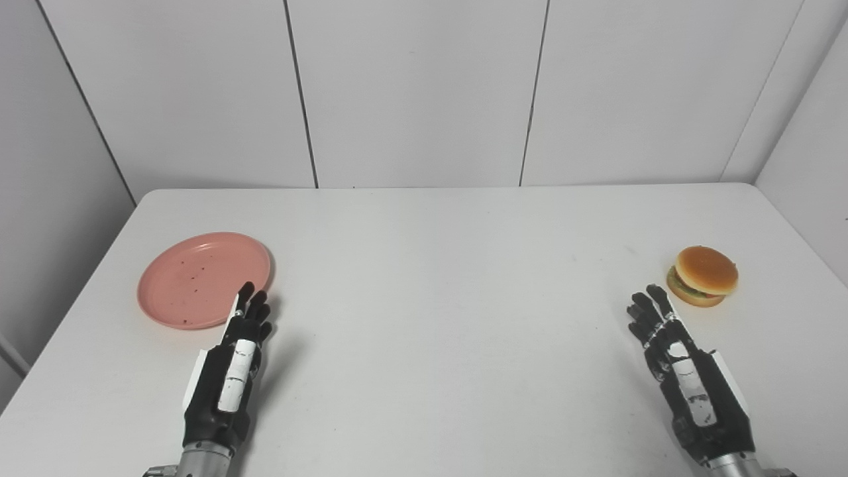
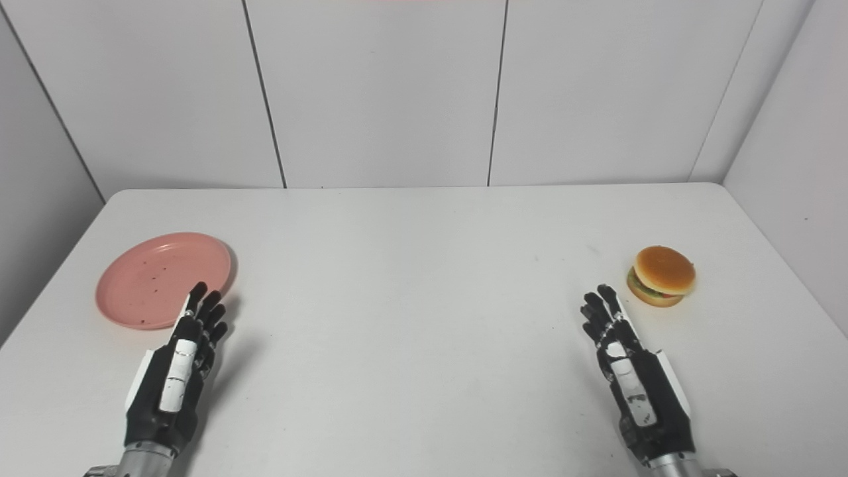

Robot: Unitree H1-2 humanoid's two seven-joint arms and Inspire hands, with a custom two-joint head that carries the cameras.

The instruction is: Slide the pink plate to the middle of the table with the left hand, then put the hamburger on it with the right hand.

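A pink plate (image 1: 199, 278) lies flat on the left side of the white table (image 1: 437, 278), with small dark specks on it and nothing on top. My left hand (image 1: 232, 361) is open, fingers stretched forward, its fingertips (image 1: 246, 291) at the plate's near right rim. Whether they touch the rim I cannot tell. A hamburger (image 1: 703, 275) with a tan bun sits at the far right of the table. My right hand (image 1: 676, 358) is open too, fingers extended, just short of the hamburger and a little to its left, holding nothing.
White panel walls stand behind the table and along both sides. The table's right edge (image 1: 801, 245) runs close to the hamburger, and its left edge (image 1: 99, 258) close to the plate.
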